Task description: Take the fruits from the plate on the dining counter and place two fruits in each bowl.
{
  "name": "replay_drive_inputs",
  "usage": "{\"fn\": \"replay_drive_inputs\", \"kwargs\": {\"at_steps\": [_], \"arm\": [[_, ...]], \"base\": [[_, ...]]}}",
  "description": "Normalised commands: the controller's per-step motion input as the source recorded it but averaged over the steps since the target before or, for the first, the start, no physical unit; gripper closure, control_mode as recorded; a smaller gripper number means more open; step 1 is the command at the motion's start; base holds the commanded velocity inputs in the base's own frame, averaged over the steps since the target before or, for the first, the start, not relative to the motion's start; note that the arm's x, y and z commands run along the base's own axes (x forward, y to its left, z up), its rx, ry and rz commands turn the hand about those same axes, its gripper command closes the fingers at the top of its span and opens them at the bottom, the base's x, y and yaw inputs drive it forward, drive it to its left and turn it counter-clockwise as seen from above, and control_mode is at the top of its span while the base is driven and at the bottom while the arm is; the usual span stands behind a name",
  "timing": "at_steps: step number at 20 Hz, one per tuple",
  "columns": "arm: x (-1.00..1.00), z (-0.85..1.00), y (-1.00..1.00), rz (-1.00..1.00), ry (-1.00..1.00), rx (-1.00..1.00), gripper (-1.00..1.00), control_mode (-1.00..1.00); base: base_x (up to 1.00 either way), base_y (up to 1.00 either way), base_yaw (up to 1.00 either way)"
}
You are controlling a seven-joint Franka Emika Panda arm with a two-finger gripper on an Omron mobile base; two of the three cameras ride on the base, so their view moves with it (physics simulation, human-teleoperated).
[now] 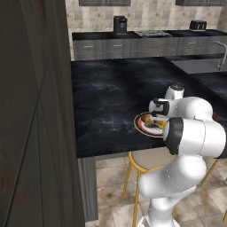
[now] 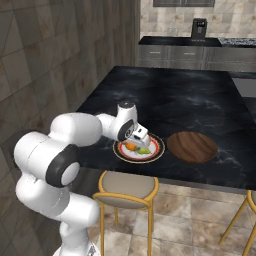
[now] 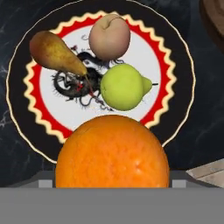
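Over the plate (image 3: 175,57) at the bench's (image 2: 190,95) near edge, my end effector (image 2: 141,135) hangs clenched around the lifted orange (image 3: 112,151) — first pick made; next, I judge, carry it to the wooden bowl (image 2: 192,146) beside.

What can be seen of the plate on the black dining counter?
The round flat plate with the red band has a dark outer rim edged with a pale line, a wavy cream line, then red around a white centre with a black painted figure. It lies flat near the black marble-look counter's front edge, left of the dark brown wooden bowl. Three fruits rest on it.
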Motion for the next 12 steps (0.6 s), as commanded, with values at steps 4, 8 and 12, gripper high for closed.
{"fn": "replay_drive_inputs", "kwargs": {"at_steps": [4, 8, 12], "arm": [[-0.64, 0.15, -0.41, -0.03, 0.0, 0.0, 1.0, -1.0], [-0.28, 0.16, -0.41, -0.07, 0.01, 0.0, 1.0, -1.0], [0.0, 0.31, -0.45, -0.08, 0.02, 0.0, 1.0, -1.0]], "base": [[0.0, 0.0, 0.0], [0.0, 0.0, 0.0], [0.0, 0.0, 0.0]]}}
